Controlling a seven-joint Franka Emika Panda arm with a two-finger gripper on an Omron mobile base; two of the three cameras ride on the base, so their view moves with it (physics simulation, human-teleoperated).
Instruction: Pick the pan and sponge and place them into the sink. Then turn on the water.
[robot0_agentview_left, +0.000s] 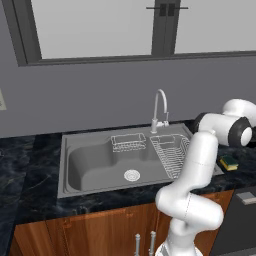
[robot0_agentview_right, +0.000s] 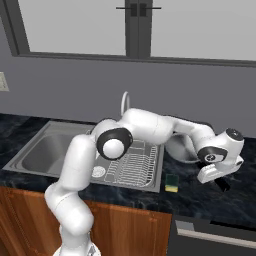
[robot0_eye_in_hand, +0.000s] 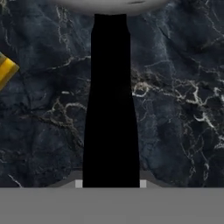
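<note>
tool (robot0_agentview_right: 222, 182) clamped on pan (robot0_agentview_right: 181, 149) handle, arm stretched right over counter (robot0_agentview_right: 200, 197).

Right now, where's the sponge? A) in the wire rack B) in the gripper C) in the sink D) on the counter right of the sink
D: the sponge lies on the dark counter just right of the sink, apart from the gripper, which is closed on the pan handle.
</note>
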